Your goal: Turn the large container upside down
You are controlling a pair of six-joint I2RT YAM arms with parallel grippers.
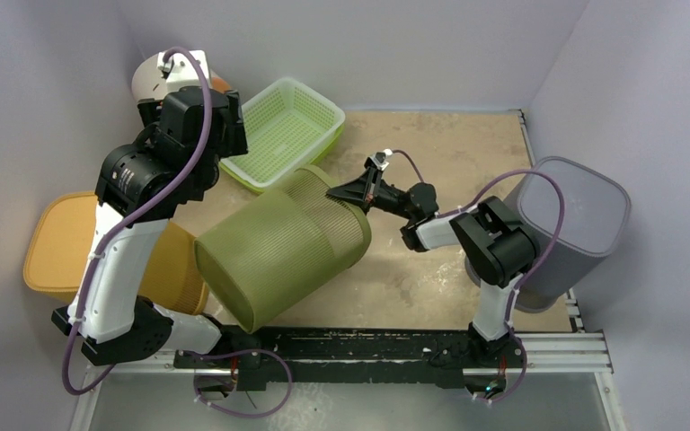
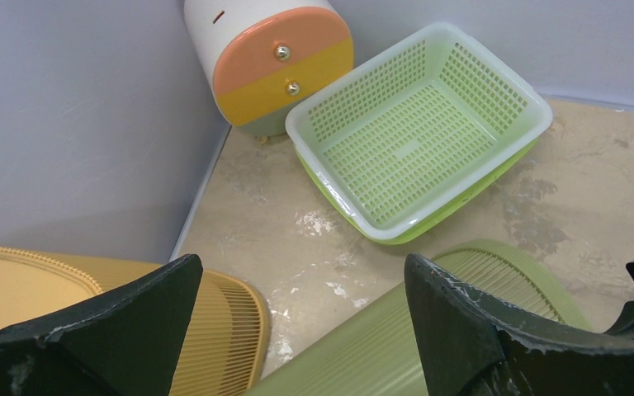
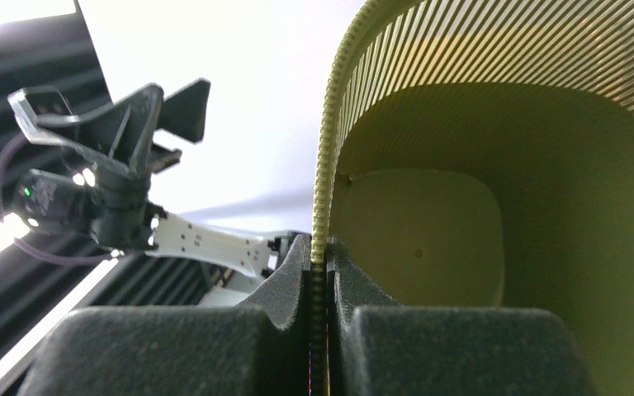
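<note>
The large olive-green ribbed container lies tilted on its side in the middle of the table, its opening facing up and to the right. My right gripper is shut on the rim of that opening. The right wrist view shows the rim edge pinched between the pads and the container's inside. My left gripper is open and empty, held above the table to the container's upper left. In the left wrist view its open fingers frame the container's side.
A light green perforated basket sits at the back. A yellow-orange bin lies at the left, next to the olive container. A grey bin stands at the right. A white drawer unit is in the back left corner.
</note>
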